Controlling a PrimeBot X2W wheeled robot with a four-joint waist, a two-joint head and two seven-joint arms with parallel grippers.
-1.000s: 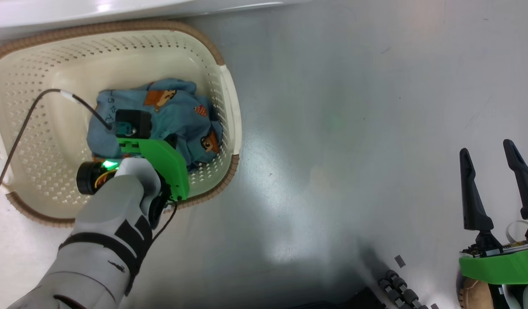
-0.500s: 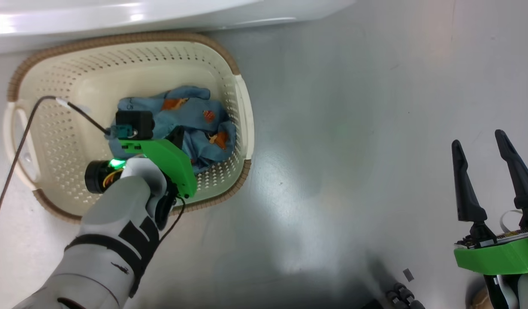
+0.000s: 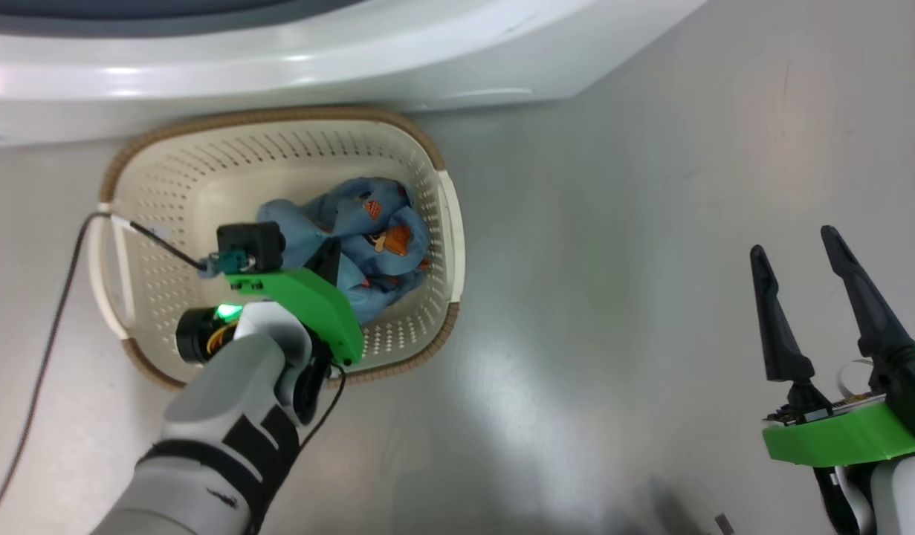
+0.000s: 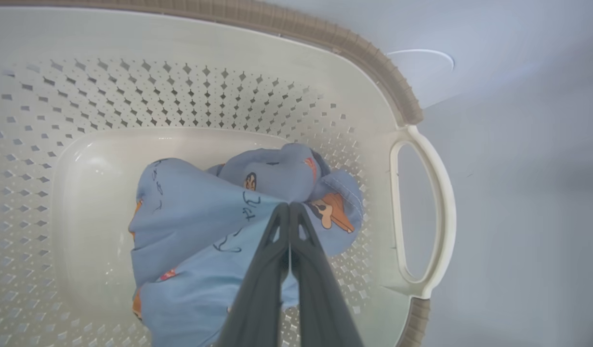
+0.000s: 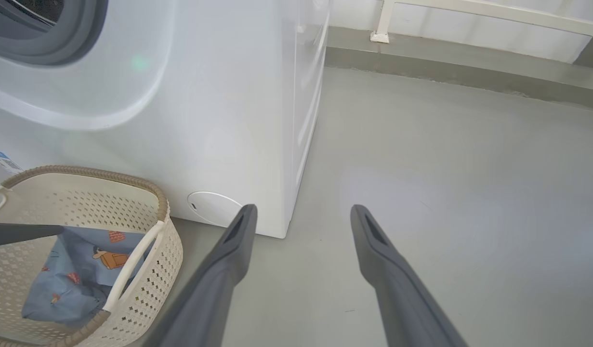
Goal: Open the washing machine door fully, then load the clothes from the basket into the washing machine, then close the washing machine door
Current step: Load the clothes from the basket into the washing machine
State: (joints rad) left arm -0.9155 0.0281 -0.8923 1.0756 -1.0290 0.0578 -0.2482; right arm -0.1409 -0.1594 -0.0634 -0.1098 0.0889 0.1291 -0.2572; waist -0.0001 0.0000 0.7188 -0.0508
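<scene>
Left gripper (image 4: 289, 208) pinched tight on a fold of the clothes (image 4: 190, 212), blue bundle bunched under its tips inside the basket (image 4: 325, 33); dark script (image 4: 250, 212) on the fabric beside the tips, illegible. Right gripper (image 5: 303, 209) spread wide, nothing between its 2 fingers (image 5: 219, 270); washing machine (image 5: 229, 96) ahead-left of it, its blue label sticker (image 5: 2, 161) unreadable.

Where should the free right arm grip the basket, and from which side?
Probably the white loop handle on the right end of the basket, taken from above: its open slot lets one jaw pass inside, and it faces the open right gripper.
</scene>
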